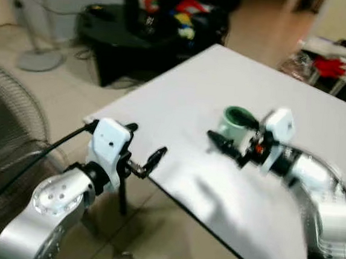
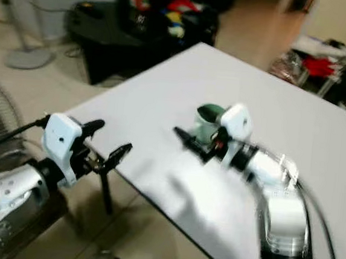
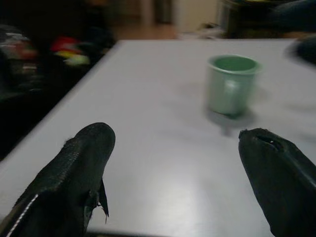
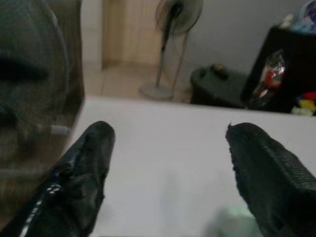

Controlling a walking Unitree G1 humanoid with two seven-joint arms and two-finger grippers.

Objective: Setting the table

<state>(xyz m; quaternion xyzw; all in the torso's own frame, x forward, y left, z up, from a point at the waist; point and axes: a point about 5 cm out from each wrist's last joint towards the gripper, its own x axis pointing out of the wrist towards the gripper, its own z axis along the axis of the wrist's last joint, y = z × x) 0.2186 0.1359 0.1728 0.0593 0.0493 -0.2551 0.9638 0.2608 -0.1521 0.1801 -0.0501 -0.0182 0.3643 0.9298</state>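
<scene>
One green cup (image 1: pixel 236 124) is sitting on the white tabletop (image 1: pixel 181 100), just behind your right gripper (image 1: pixel 216 139), fingers spread, empty. Left gripper (image 1: pixel 145 149), also spread, is hovering at tabletop edge, facing cup. Next: probably closing right gripper round cup w/o tipping it.

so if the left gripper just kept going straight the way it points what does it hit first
Probably the green cup. The left gripper, fingers open, points across the white table, and the cup stands slightly off its centre line, so it might slip just past; depth is hard to judge.

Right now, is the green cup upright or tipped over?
Upright: the green cup stands on its base on the white table, open mouth facing up.
</scene>
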